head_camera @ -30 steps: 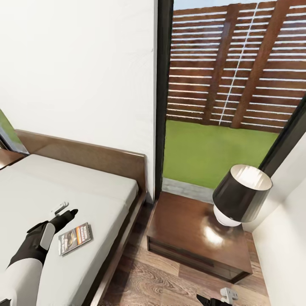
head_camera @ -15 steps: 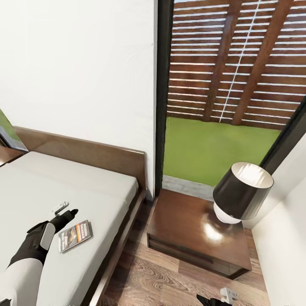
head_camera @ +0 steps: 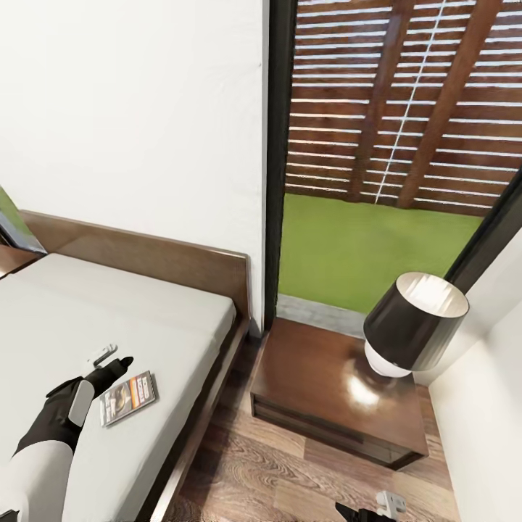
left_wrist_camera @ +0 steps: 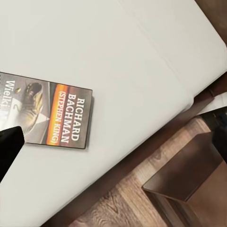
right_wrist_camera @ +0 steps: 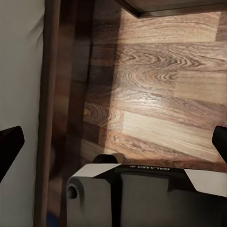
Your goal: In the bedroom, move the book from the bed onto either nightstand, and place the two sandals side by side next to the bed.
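The book (head_camera: 128, 398) lies flat on the off-white mattress of the bed (head_camera: 145, 319), near its right edge. Its dark cover with the orange band faces up in the left wrist view (left_wrist_camera: 47, 113). My left gripper (head_camera: 111, 360) hovers open just left of and beyond the book, apart from it; one black fingertip (left_wrist_camera: 7, 149) shows beside the cover. The nightstand (head_camera: 319, 377) stands right of the bed with its lamp (head_camera: 413, 326). My right gripper (head_camera: 370, 513) hangs low over the floor, open and empty, its fingertips (right_wrist_camera: 9, 146) wide apart. The sandals are out of view.
A strip of wood-plank floor (head_camera: 246, 471) runs between the bed frame (right_wrist_camera: 56, 94) and the nightstand. A tall black-framed window (head_camera: 279, 159) rises behind the nightstand, and a white wall (head_camera: 486, 435) closes in on the right. The robot's base (right_wrist_camera: 132, 194) shows under the right gripper.
The whole view has shifted slightly, so the bed, book and nightstand sit a little higher in the picture. The book now lies a touch closer to my left gripper.
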You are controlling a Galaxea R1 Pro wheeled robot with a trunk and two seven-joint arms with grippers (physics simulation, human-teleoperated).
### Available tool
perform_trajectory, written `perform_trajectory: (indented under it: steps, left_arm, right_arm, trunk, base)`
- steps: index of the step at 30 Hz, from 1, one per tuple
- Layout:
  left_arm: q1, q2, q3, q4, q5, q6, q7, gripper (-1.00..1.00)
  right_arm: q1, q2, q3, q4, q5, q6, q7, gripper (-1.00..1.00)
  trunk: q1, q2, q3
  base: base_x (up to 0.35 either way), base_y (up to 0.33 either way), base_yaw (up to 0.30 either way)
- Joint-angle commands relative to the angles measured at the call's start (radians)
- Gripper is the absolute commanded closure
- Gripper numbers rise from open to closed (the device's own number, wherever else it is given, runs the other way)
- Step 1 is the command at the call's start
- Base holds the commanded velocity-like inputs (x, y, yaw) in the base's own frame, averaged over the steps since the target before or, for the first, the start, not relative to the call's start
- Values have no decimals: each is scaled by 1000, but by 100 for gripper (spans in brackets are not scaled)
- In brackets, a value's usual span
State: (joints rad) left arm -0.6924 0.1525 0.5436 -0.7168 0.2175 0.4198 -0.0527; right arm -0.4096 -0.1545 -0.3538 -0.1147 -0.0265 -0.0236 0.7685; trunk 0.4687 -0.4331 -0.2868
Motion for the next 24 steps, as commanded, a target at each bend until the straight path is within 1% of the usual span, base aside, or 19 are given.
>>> perform_trajectory:
  steps: [1,24]
  left_arm:
    - [-1,-1,4,-1,3,7,-4,-100]
    - [-1,-1,4,-1,3,7,-4,-100]
  right_arm:
    - [-1,0,1,1,-3,-2,3,-100]
    - [-1,0,1,1,-3,-2,3,-100]
  trunk:
    - [0,-2,-3]
    - [0,-2,-39]
  base:
    - [0,0,0]
    - [0,0,0]
